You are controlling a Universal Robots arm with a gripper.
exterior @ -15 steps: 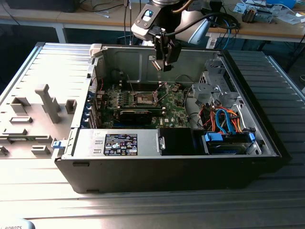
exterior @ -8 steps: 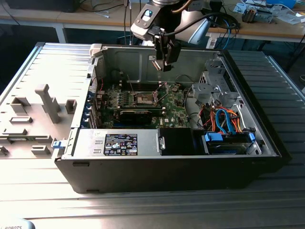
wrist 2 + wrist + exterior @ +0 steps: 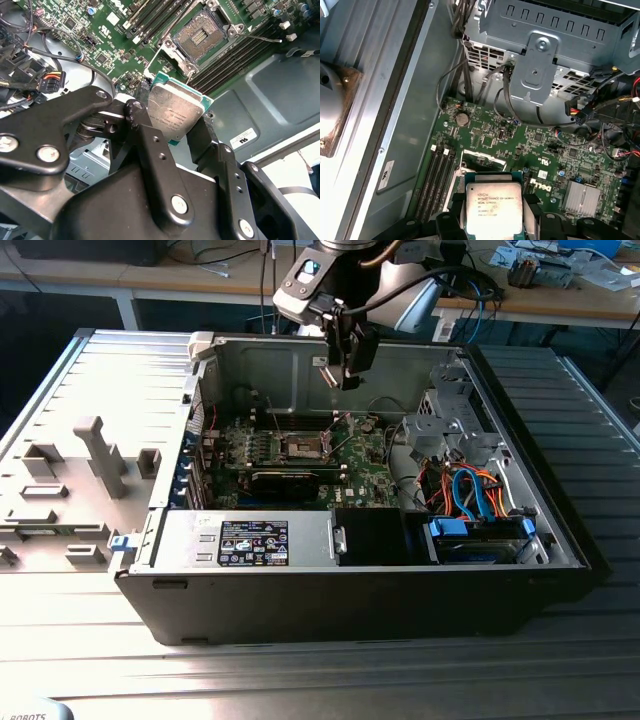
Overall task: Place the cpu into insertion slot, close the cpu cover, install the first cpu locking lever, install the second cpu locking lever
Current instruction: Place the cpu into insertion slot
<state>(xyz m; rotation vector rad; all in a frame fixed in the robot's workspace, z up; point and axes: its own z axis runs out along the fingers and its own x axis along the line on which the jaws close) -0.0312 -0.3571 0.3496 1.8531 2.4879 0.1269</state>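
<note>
My gripper (image 3: 345,368) hangs over the open computer case, shut on the cpu (image 3: 176,107), a flat square chip with a silver-grey top and green edge. In both wrist views the black fingers (image 3: 142,130) clamp two opposite sides of the cpu (image 3: 493,202). The insertion slot (image 3: 199,34) lies below on the green motherboard (image 3: 360,465), its pin field bare, with thin wire levers swung out beside it. In the exterior view the insertion slot (image 3: 301,448) is below the gripper and toward that view's left. I cannot tell the cpu cover from the slot's metal rim.
A long black card (image 3: 285,481) lies in front of the slot. A labelled power supply (image 3: 255,541) sits at the case front. The drive cage (image 3: 450,420) and bundled cables (image 3: 470,490) fill the exterior view's right. Grey fixture blocks (image 3: 95,450) stand outside the case.
</note>
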